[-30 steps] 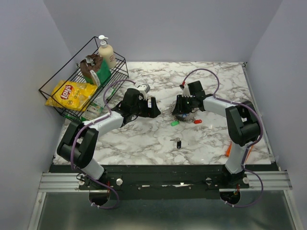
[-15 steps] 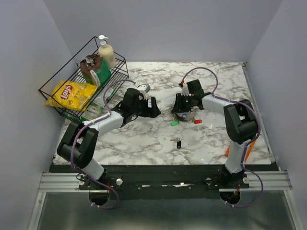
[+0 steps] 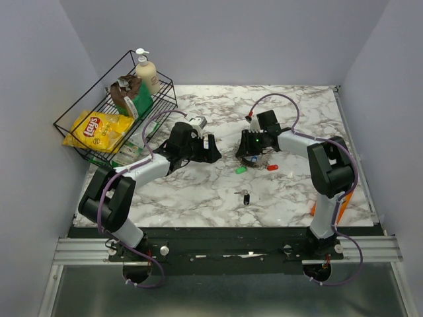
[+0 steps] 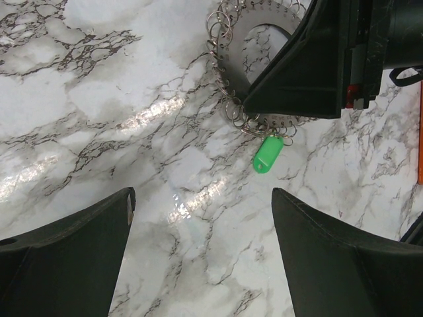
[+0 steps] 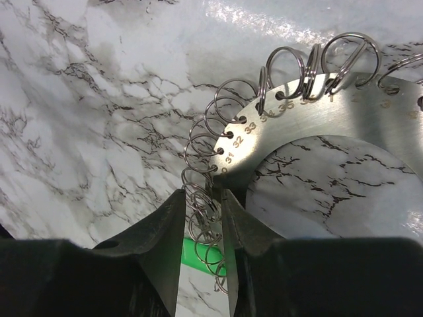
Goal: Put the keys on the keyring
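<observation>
**Inspector:** Position of the keyring?

**Assessor:** Flat on the tabletop, right of centre. The right gripper is down on its rim, jaws nearly together and pinching the small wire loops there.

**Inspector:** And the left gripper?

**Assessor:** Off at the ring's 9 o'clock, clear of it, jaws wide apart and holding nothing.

**Inspector:** Keys accounted for?

**Assessor:** The green key is at the ring's 7 o'clock, against the loops. I cannot tell whether it is attached. The red key lies against the loops at 4 o'clock. The black key lies well apart at 6 o'clock.

**Inspector:** Progress?

**Assessor:** Late, in my judgement. The keys at the ring may already be on, and only the black one is clearly left to thread.
</observation>
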`<state>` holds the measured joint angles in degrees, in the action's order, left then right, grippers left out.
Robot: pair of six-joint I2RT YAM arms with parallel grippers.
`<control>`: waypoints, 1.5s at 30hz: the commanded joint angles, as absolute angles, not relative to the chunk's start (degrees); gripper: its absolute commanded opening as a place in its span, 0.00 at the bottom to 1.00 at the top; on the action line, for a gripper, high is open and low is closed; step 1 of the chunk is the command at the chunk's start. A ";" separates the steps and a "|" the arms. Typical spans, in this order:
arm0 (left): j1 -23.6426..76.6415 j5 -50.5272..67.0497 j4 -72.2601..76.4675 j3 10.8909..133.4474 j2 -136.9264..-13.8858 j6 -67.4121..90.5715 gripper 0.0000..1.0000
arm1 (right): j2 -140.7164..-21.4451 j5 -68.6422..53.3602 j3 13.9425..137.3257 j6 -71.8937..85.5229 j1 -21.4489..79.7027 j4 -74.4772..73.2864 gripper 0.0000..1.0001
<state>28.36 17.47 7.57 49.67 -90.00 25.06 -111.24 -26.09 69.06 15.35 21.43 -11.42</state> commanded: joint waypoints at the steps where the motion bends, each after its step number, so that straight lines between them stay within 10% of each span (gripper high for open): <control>1: 28.56 17.75 7.82 48.78 -87.98 24.34 0.93 | -112.50 -29.35 68.73 14.24 21.80 -11.87 0.36; 45: 28.56 16.35 7.47 47.99 -86.66 23.91 0.93 | -106.18 -29.36 66.36 12.92 21.71 -12.93 0.01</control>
<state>28.36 17.41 7.44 48.69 -88.18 24.75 -109.10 -29.87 67.55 12.82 21.43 -13.19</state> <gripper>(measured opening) 0.928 0.013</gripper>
